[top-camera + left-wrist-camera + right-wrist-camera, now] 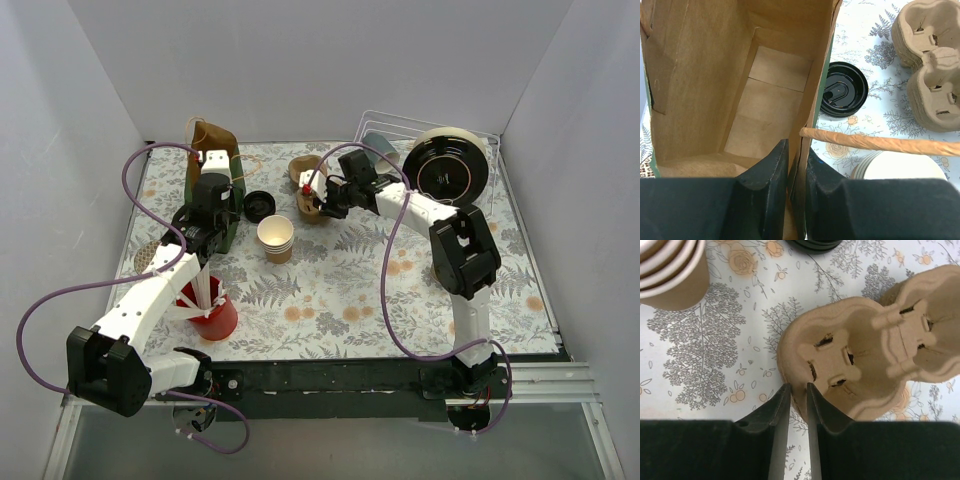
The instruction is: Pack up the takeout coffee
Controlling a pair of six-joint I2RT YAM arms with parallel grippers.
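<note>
Takeout coffee: a nested stack of kraft paper cups (276, 238), unlidded, stands upright at mid-frame of the overhead view on the floral tabletop (400, 290), with a black lid (258, 204) lying flat just above and left of it, apart from the cups. Left hand (796, 150): fingers clamped on the side wall of the open brown paper bag (765, 90), left of the lid. Right hand (798, 390): fingers narrowly apart astride the rim of the pulp cup carrier (865, 355); grip cannot be told.
</note>
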